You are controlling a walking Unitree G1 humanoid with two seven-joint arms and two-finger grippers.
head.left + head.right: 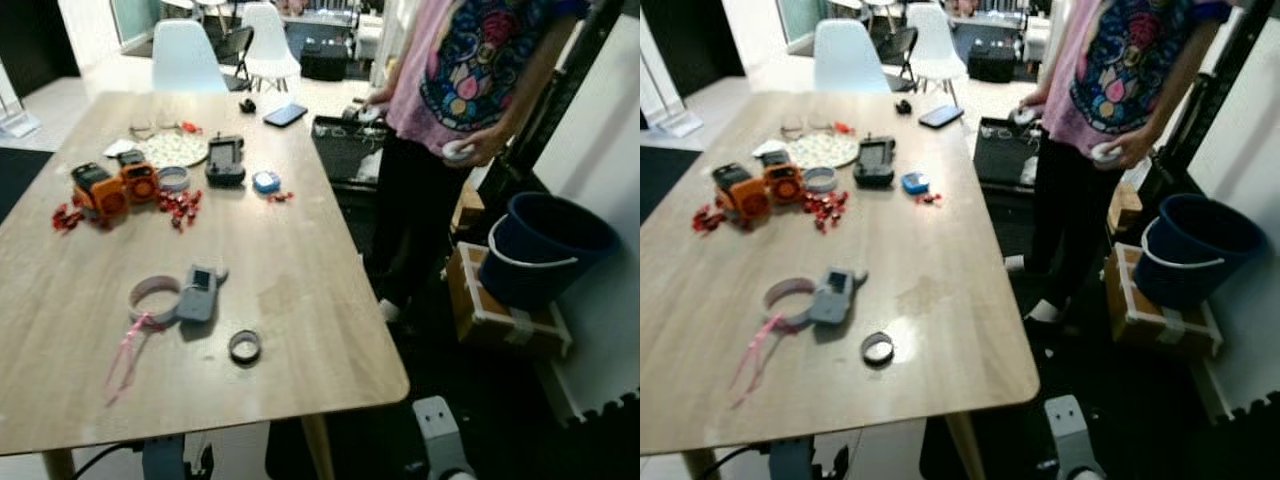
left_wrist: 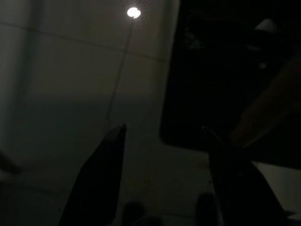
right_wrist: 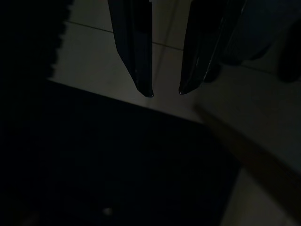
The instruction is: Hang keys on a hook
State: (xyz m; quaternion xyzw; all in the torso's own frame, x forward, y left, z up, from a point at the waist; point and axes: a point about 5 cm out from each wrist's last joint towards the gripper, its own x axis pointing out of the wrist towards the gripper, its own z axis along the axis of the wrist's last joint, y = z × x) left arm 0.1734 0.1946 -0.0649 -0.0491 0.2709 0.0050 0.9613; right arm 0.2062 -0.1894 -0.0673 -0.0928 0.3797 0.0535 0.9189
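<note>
Each arm ends in a pair of long, flat black fingers that taper to narrow tips. The left end effector (image 2: pixel 162 176) has broad, blade-like fingers (image 2: pixel 96 181) with matte faces, dim in the shade. The right end effector (image 3: pixel 165 92) has slimmer fingers (image 3: pixel 136 47) with a faint sheen along their edges and small rounded tips.

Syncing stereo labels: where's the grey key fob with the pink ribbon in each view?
Left eye view: grey key fob with pink ribbon lies on the wooden table, near its front edge, beside a pale tape ring.
Right eye view: same spot, shifted slightly left.
Left wrist view: dark floor past the left claw; no fob.
Right wrist view: dark floor past the right claw; no fob.
Shared landmark: small round ring just right of the fob.
</note>
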